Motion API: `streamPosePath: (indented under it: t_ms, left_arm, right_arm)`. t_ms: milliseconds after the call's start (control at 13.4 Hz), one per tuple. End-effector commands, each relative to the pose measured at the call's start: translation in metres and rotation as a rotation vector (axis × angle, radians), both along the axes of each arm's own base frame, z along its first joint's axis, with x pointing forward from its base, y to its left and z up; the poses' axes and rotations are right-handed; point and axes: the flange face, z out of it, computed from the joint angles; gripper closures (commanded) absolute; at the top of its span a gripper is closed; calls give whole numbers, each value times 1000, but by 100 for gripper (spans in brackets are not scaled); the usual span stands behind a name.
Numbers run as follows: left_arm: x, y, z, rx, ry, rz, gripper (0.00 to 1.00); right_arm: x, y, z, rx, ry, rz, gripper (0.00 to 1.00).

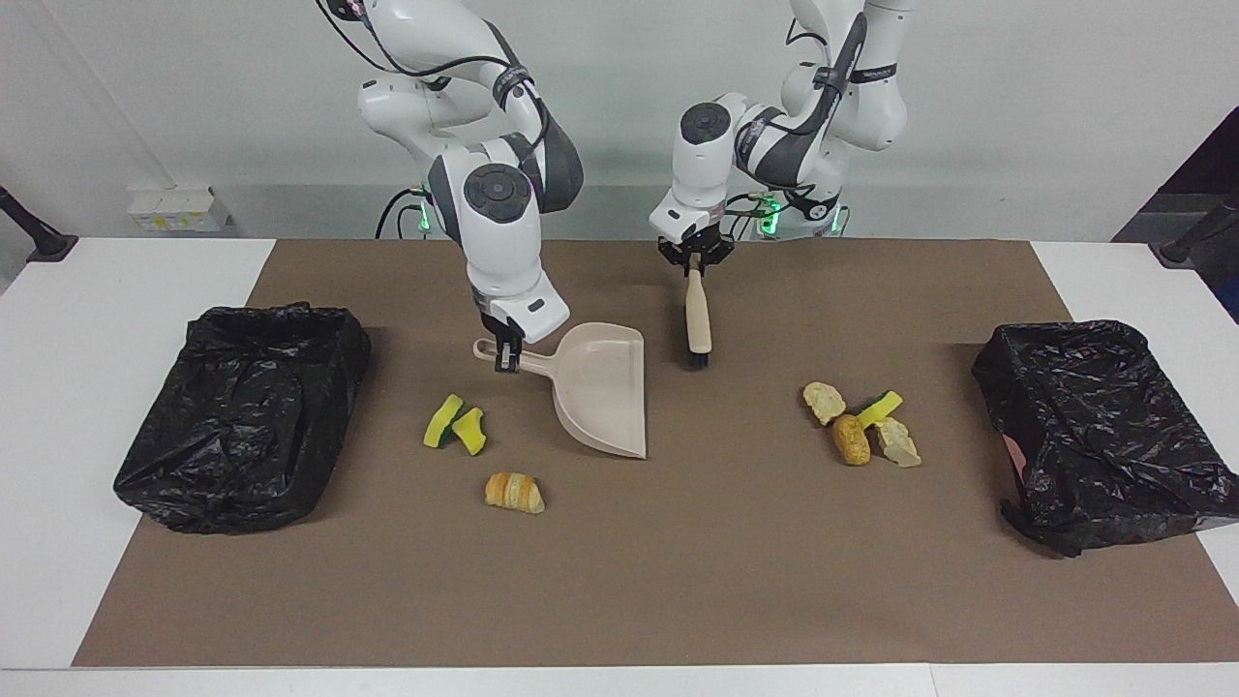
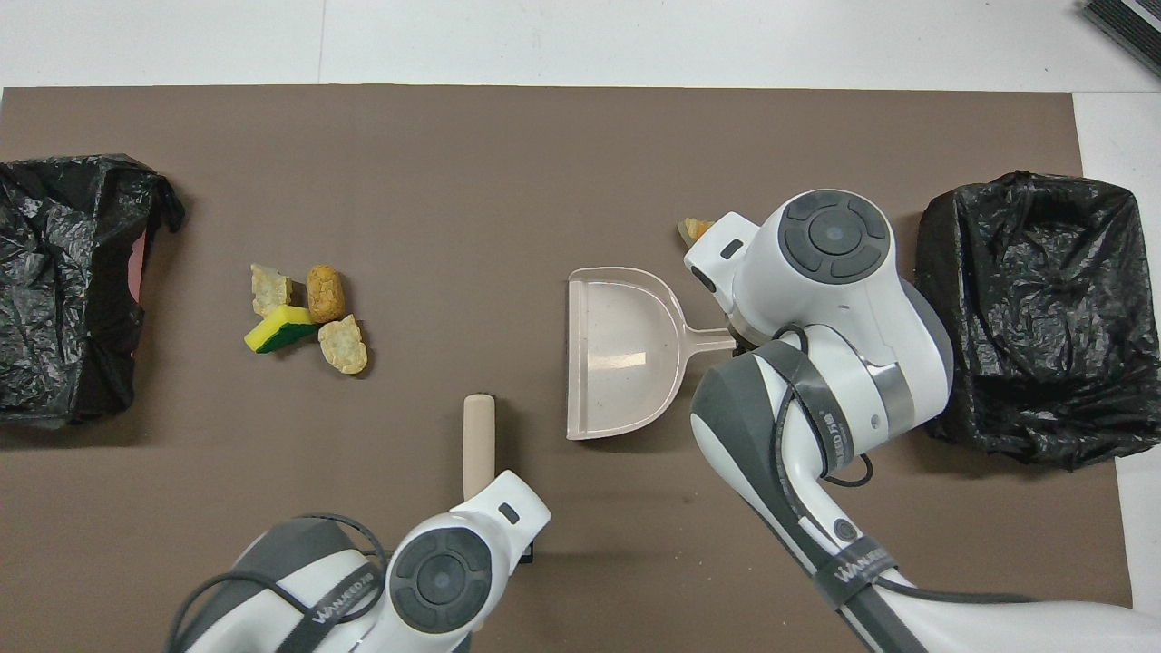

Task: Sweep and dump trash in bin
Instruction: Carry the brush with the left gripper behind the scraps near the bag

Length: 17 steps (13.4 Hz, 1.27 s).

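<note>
- The dustpan (image 1: pixel 602 387) is up off the brown mat (image 1: pixel 619 581), midway between two black-lined bins; every place below is given from it.
- The right gripper (image 1: pixel 506 360) is at the dustpan's handle, fingers set around it; whether they are pressing on it yet cannot be told.
- The left gripper (image 1: pixel 693 263) is clamped on a brush (image 1: pixel 697 324), which is held level, pointing away from the robots, just beside the dustpan, toward the left arm's end, bristles low over the mat.
- Trash near the dustpan: two sponge wedges (image 1: pixel 455 426) just beside its handle side, and a croissant (image 1: pixel 515 492) a little farther from the robots than its lip.
- A second heap (image 1: pixel 860 426), bread chunks, a bun and a sponge wedge, lies well apart from the dustpan, toward the left arm's end, near one bin (image 1: pixel 1103 426).
- The other bin (image 1: pixel 242 416) stands toward the right arm's end, past the wedges.
- Judgement: the step in hand is securing both tools. To do it well, grip the handle firmly, set the lip flat on the mat, and turn the mouth toward one heap before sweeping.
- Short, low brush strokes should keep light scraps from skipping past the lip.
</note>
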Motion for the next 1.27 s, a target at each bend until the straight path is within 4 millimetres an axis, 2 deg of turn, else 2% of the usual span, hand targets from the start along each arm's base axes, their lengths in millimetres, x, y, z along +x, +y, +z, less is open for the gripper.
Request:
streamPosePath:
  t_ms: [0, 150, 299, 374, 449, 599, 748, 823, 898, 973, 1122, 1197]
  left_arm:
    - [44, 59, 56, -21, -23, 41, 100]
    - [87, 113, 79, -18, -4, 84, 100]
    - [138, 184, 86, 9, -22, 75, 100]
    - [158, 220, 87, -2, -16, 54, 100]
    - [178, 254, 88, -10, 0, 34, 100]
    - [212, 298, 83, -31, 73, -46, 100]
    - [240, 312, 45, -42, 105, -91, 100]
    - [248, 328, 25, -48, 102, -92, 100]
    - [250, 338, 17, -51, 82, -81, 100]
    - [251, 338, 10, -50, 60, -80, 100]
    - [225, 335, -14, -53, 85, -76, 100]
    - [210, 328, -17, -58, 108, -83, 100]
  right_arm:
    - [-5, 0, 2, 22, -21, -28, 100]
    - [-4, 4, -12, 46, -39, -61, 100]
    - [-7, 18, -13, 69, -54, -59, 100]
    - [-7, 19, -16, 68, -55, -56, 100]
    - [-8, 28, -16, 78, -73, -39, 100]
    - [-7, 31, -17, 75, -104, -1, 100]
    - [-7, 32, -18, 75, -107, 34, 100]
    - [-8, 32, -20, 73, -103, 34, 100]
    - [-10, 32, -25, 71, -97, 34, 100]
    - [-13, 35, -31, 74, -99, 38, 100]
    - [-14, 35, -33, 74, -101, 36, 100]
    - [-14, 35, -33, 75, -101, 34, 100]
